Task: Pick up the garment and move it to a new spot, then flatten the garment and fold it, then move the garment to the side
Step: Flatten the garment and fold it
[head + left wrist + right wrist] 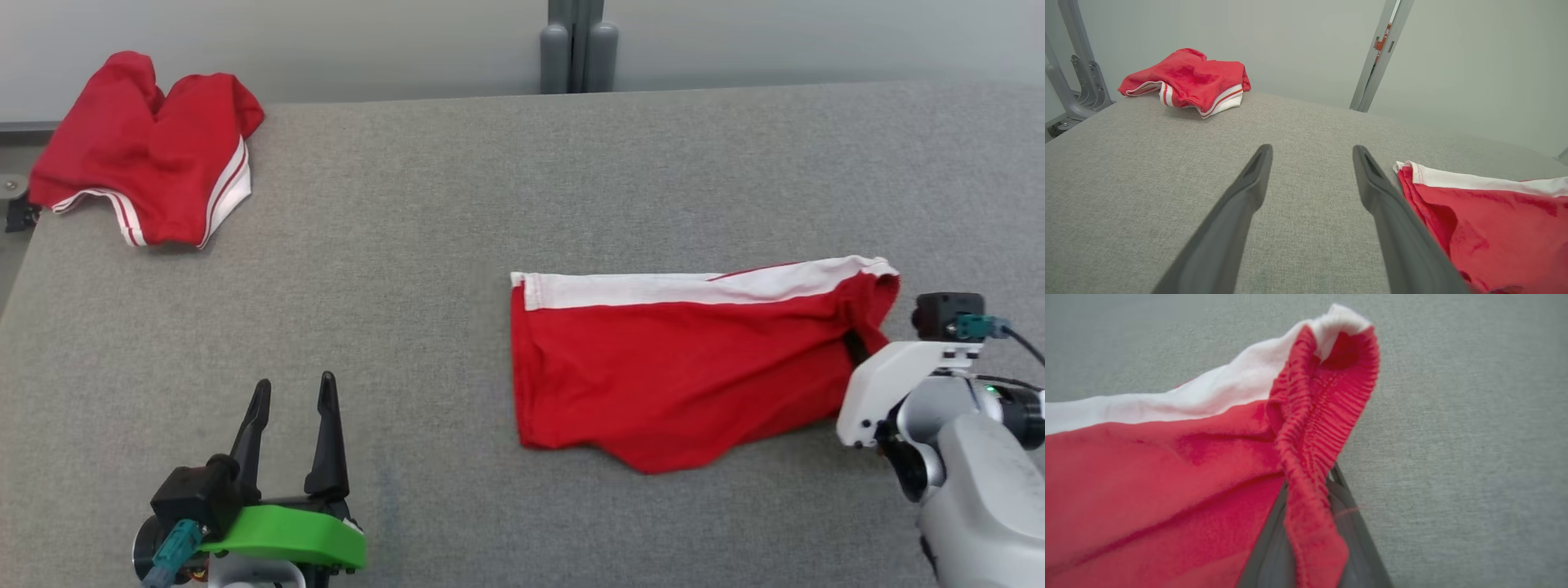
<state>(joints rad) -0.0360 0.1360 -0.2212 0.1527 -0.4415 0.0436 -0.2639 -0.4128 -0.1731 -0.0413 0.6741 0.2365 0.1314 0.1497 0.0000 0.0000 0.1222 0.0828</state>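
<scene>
Red shorts with a white side stripe [669,367] lie spread on the grey table [457,204], right of centre. My right gripper [856,347] is at their right end, shut on the ribbed red waistband [1314,428]. The band runs between the two dark fingers [1271,551] and is lifted into a ridge. My left gripper [294,392] hovers open and empty over bare table at the lower left. In the left wrist view the left gripper [1310,159] points across the table, with the shorts' hem [1486,220] just right of its right finger.
A second pair of red shorts [155,155] lies crumpled at the table's far left corner, also in the left wrist view [1188,79]. A grey post [578,45] stands behind the far edge. Bare table stretches between the two garments.
</scene>
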